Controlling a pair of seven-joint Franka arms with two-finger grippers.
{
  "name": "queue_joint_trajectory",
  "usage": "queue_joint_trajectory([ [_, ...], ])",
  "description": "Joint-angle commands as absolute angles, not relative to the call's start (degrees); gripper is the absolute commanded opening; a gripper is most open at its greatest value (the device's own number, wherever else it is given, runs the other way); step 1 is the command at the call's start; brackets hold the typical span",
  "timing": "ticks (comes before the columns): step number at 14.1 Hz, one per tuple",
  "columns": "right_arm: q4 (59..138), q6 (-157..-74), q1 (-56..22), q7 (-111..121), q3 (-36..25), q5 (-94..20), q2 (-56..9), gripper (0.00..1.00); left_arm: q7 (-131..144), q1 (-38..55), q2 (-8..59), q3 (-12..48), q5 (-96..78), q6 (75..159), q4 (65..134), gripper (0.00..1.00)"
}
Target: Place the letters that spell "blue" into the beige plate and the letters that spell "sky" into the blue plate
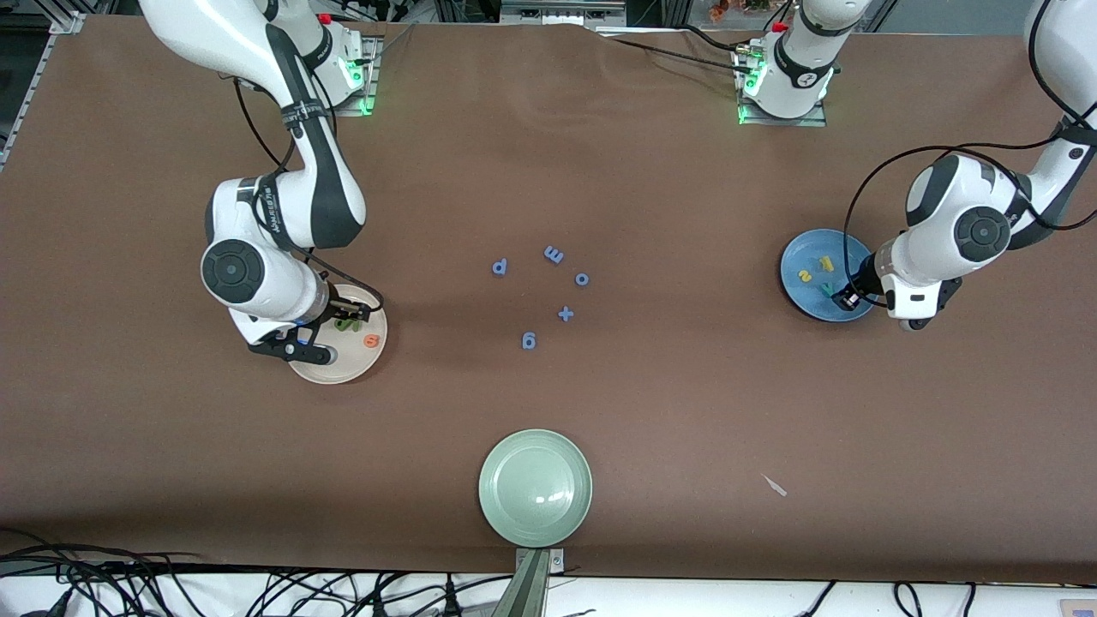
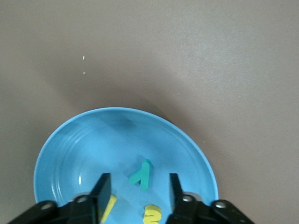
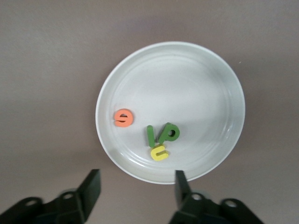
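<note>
The beige plate (image 1: 343, 364) (image 3: 196, 84) lies toward the right arm's end of the table. In it lie the orange "e" (image 1: 371, 340) (image 3: 124, 117), the green "l" (image 3: 150, 135), the olive "b" (image 3: 169, 132) and the yellow "u" (image 3: 160, 152). My right gripper (image 1: 324, 334) (image 3: 136, 184) hangs open and empty over the plate's rim. The blue plate (image 1: 793, 257) (image 2: 70, 135) holds the teal "y" (image 1: 827, 290) (image 2: 141, 174), the yellow "s" (image 1: 805, 276) (image 2: 152, 215) and the yellow "k" (image 1: 825, 264) (image 2: 108, 205). My left gripper (image 1: 844, 296) (image 2: 139, 186) is open low over it, fingers apart on either side of the "y".
Several blue foam letters (image 1: 500, 266) and a blue plus sign (image 1: 565, 314) lie scattered mid-table. A pale green plate (image 1: 536, 487) sits near the table's front edge. A small pale scrap (image 1: 776, 486) lies toward the left arm's end.
</note>
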State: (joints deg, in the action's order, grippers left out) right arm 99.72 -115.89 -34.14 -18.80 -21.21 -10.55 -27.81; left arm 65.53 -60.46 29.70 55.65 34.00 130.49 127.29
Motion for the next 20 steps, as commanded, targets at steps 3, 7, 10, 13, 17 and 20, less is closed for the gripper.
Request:
queue_joint_trajectory([
  [3, 94.6, -110.7, -32.2, -17.2, -21.7, -10.7, -28.1, 0.99, 64.7, -62.2, 28.4, 60.5, 34.6, 127.4, 120.6, 0.78],
  [7, 92.5, -108.6, -31.6, -15.9, -22.9, -10.5, -26.9, 1.0, 60.3, -62.0, 28.5, 62.4, 34.5, 119.0, 113.5, 0.79],
  [10, 86.8, -98.6, -31.6, -11.5, -24.7, -10.7, -25.5, 1.0, 49.8, -61.7, 28.4, 62.5, 34.8, 111.2, 109.1, 0.79],
  [13, 79.0, -91.3, -31.6, -8.9, -26.3, -10.7, -25.5, 1.0, 42.2, -61.8, 28.1, 63.2, 34.1, 104.4, 104.3, 0.81],
  [17, 76.8, -88.5, -31.7, -7.0, -26.2, -10.6, -22.3, 1.0, 36.3, -47.7, 17.0, 48.8, 17.9, 104.1, 100.0, 0.99],
  [20, 79.2, -88.2, -30.5, -5.1, -25.1, -10.1, -18.6, 1.0, 31.0, -34.7, 10.7, 35.9, 9.6, 103.3, 99.8, 1.0],
])
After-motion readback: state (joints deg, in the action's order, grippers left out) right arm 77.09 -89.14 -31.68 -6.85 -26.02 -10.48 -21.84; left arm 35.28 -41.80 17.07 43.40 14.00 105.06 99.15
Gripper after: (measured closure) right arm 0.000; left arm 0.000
